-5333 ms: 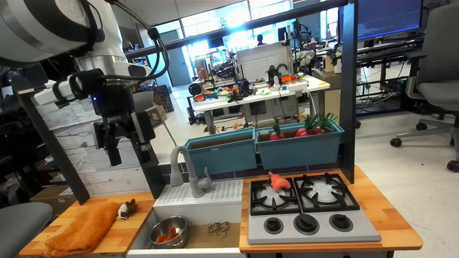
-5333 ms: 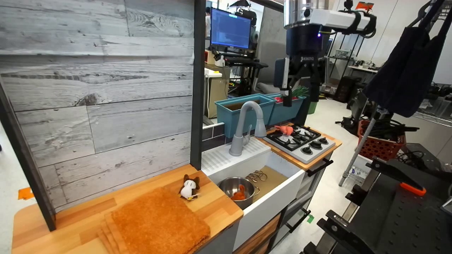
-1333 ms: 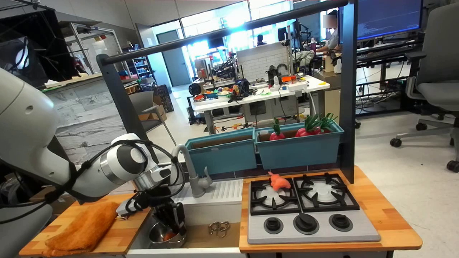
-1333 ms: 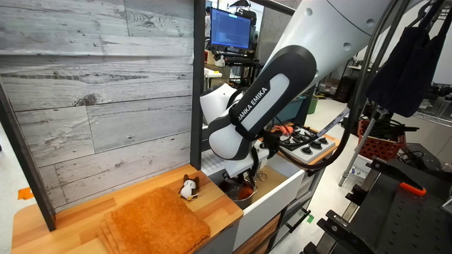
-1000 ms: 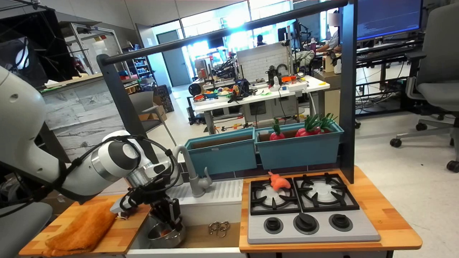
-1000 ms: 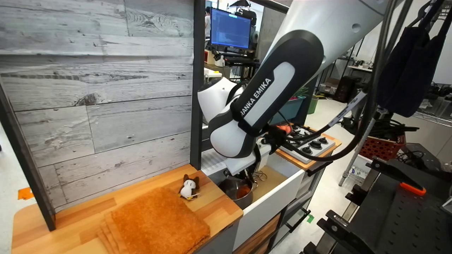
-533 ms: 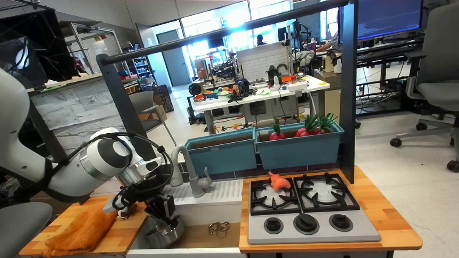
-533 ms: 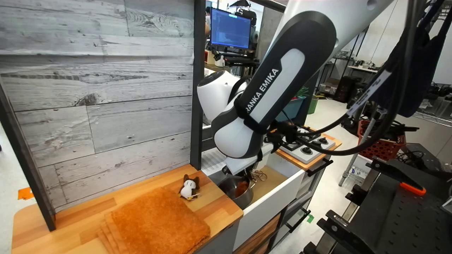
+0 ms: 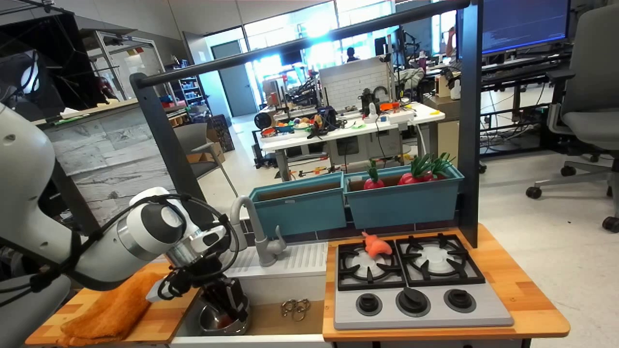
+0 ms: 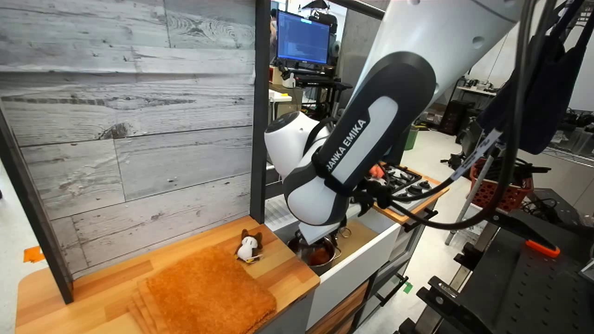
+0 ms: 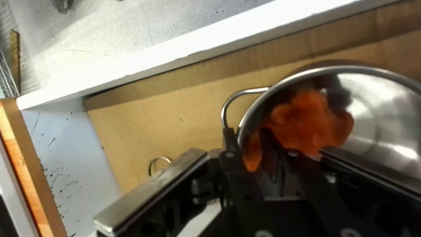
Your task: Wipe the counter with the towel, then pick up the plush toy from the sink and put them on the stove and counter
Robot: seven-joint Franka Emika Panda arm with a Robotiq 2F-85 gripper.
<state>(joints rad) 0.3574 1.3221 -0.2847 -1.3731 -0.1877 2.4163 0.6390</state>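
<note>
The gripper (image 11: 248,134) stands with fingers (image 11: 235,164) apart astride the rim (image 11: 343,69) of a metal pot (image 11: 371,128) in the sink (image 10: 357,273), an orange toy (image 11: 306,121) lying in the pot and the towel (image 10: 209,292) on the counter (image 10: 287,269).

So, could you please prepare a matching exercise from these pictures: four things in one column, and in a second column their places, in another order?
1. towel | A. in the sink
2. pot | B. in a teal planter
3. coral-pink toy | C. on the counter
4. red vegetables | D. on the stove

Right pairs: 1-C, 2-A, 3-D, 4-B.
</note>
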